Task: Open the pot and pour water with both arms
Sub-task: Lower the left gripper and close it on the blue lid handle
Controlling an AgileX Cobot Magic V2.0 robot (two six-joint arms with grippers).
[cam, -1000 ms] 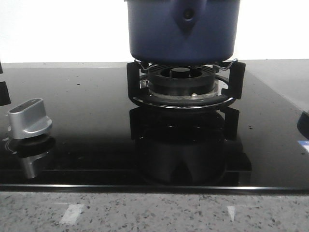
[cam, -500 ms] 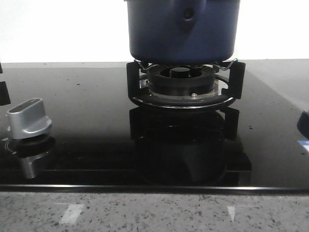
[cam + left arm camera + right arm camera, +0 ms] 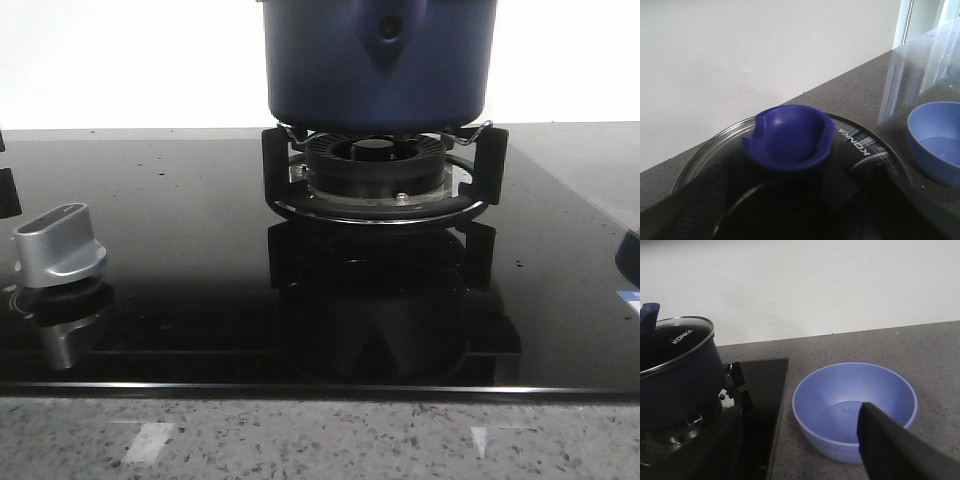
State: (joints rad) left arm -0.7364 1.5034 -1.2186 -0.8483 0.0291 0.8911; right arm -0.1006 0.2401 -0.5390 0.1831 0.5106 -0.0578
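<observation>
The dark-blue pot point(image 3: 380, 65) stands on the gas burner point(image 3: 380, 175), with its handle mount and rivet facing the front camera. Its glass lid point(image 3: 705, 155) is on, with a blue cup-shaped knob point(image 3: 790, 137). The pot also shows in the right wrist view point(image 3: 677, 375). My left gripper point(image 3: 775, 205) hangs close over the lid, just short of the knob. Its dark fingers stand apart and hold nothing. My right gripper point(image 3: 805, 450) is open and empty, low beside the pot over a light-blue bowl point(image 3: 855, 407). Neither gripper shows in the front view.
A silver stove knob point(image 3: 60, 245) sticks up at the front left of the black glass hob point(image 3: 180, 230). Black pot supports point(image 3: 275, 160) ring the burner. The bowl point(image 3: 935, 140) sits on the grey stone counter right of the hob. A white wall stands behind.
The pot and the hob have not moved. Only the dark reflection in the glass under the burner shifts a little.
</observation>
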